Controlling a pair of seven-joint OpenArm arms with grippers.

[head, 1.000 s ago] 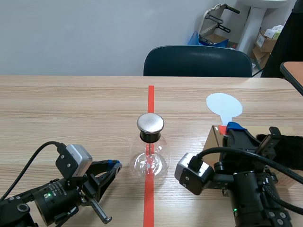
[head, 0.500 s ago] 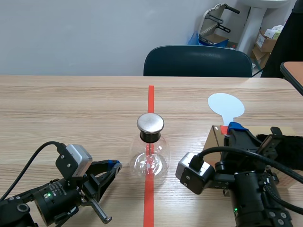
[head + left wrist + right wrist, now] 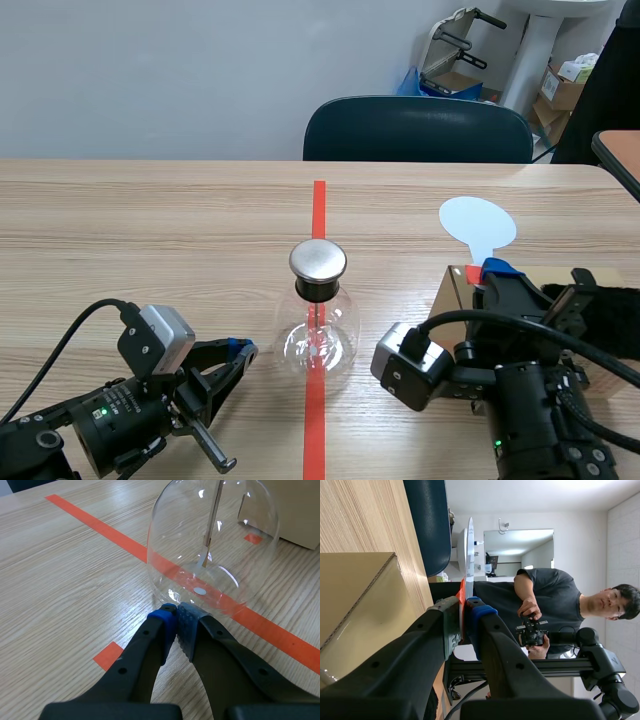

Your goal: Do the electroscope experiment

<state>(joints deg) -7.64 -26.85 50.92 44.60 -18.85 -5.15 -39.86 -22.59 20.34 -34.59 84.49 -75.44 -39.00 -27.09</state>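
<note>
My left tool (image 3: 176, 616) sits pinched together, empty, just beside the glass electroscope (image 3: 318, 325) on the worktop (image 3: 150, 230). My right tool (image 3: 462, 616), off to the electroscope's right, is clamped on the pale-blue paddle (image 3: 476, 224).

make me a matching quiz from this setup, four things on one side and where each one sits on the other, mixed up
Things
1. glass electroscope flask
2. white paddle
3. cardboard box
4. chair

Places
a. behind the far edge of the table
b. standing on the orange-red tape line
c. clamped in the jaws of the right arm, disc upward
d. on the table, close by the right arm

Pairs: 1-b, 2-c, 3-d, 4-a
</note>
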